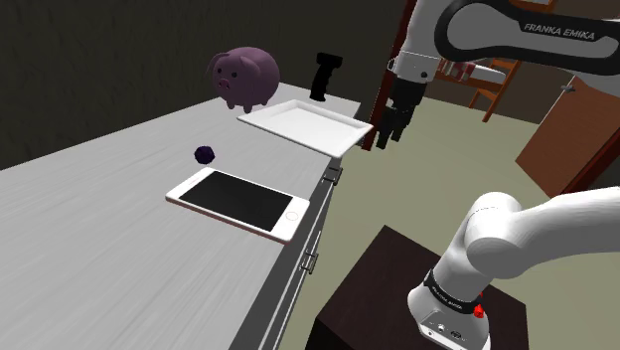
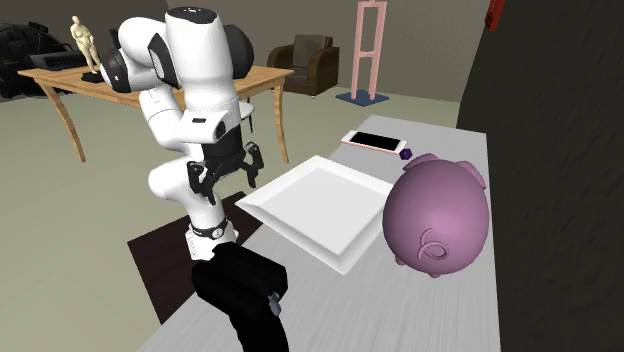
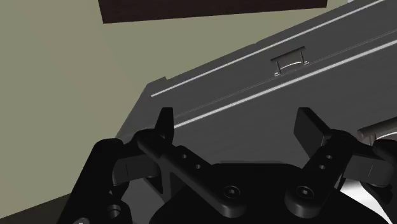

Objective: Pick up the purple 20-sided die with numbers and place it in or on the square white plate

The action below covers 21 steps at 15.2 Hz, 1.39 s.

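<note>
Wide-open tool (image 3: 238, 124) off the edge of the surface (image 1: 89, 229), beside the square white plate (image 1: 308, 124); grips nothing. Purple die (image 1: 205, 154) on the surface between phone (image 1: 238, 202) and pink piggy bank (image 1: 245, 77); sits apart from the plate.

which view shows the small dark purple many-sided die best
The shoulder view: the die sits unobstructed on the grey tabletop beside the white-framed smartphone. The second exterior view gives a far speck beyond the pink piggy bank. The wrist view faces the cabinet's front.
</note>
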Tool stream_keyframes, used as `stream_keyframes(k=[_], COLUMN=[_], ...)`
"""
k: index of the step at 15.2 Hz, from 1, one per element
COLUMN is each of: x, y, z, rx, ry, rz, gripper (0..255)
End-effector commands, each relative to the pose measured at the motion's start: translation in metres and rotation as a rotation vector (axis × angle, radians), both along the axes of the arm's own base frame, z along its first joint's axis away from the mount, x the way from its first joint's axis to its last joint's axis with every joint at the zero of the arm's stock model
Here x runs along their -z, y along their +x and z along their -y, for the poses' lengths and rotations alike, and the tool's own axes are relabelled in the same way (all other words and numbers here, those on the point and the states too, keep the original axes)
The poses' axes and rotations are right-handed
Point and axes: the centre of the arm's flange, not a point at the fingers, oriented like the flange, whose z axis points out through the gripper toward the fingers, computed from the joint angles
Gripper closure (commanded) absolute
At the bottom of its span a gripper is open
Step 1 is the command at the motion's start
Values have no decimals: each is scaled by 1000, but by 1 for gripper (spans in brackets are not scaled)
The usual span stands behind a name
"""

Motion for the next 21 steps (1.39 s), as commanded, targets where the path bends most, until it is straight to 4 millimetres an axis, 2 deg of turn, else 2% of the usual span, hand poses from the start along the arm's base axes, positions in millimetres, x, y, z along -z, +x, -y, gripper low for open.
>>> stream_keyframes(k=[1, 21], x=[0, -42], y=[0, 91], z=[0, -244], rx=[0, 114], ry=[0, -14], rz=[0, 47], gripper=[0, 0])
